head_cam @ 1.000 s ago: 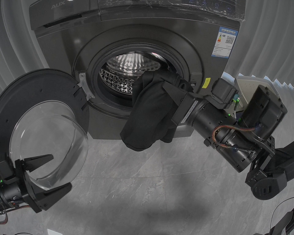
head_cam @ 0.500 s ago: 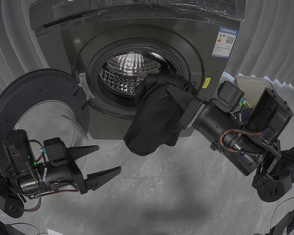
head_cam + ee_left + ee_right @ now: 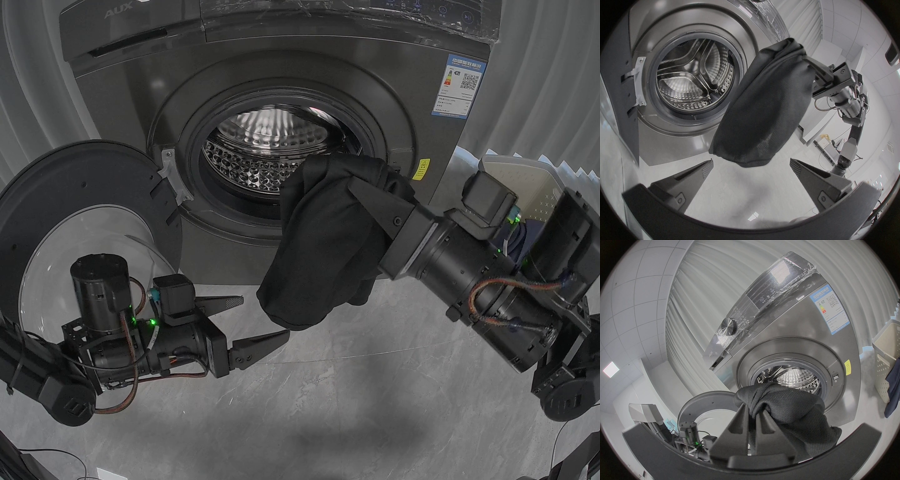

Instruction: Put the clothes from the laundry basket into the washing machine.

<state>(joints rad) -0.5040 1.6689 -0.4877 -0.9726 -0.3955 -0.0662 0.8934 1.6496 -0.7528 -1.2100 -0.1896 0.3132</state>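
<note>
laundry basket (image 3: 542,186) partly hidden, washing machine (image 3: 312,69) top cut off

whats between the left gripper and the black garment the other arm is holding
Nothing stands there: in the left wrist and head views, the stretch between the open left gripper and the hanging black garment is bare grey floor.

The washing machine (image 3: 678,18) was shown with its port open and the steel drum (image 3: 690,75) exposed. A black garment (image 3: 762,106) was seen hanging in front of the port's rim, pinched at its upper edge by the right gripper (image 3: 808,62). The left gripper (image 3: 751,162) was held spread wide in the foreground, both fingers (image 3: 690,178) clear of the cloth, above the pale floor (image 3: 740,197).
</note>
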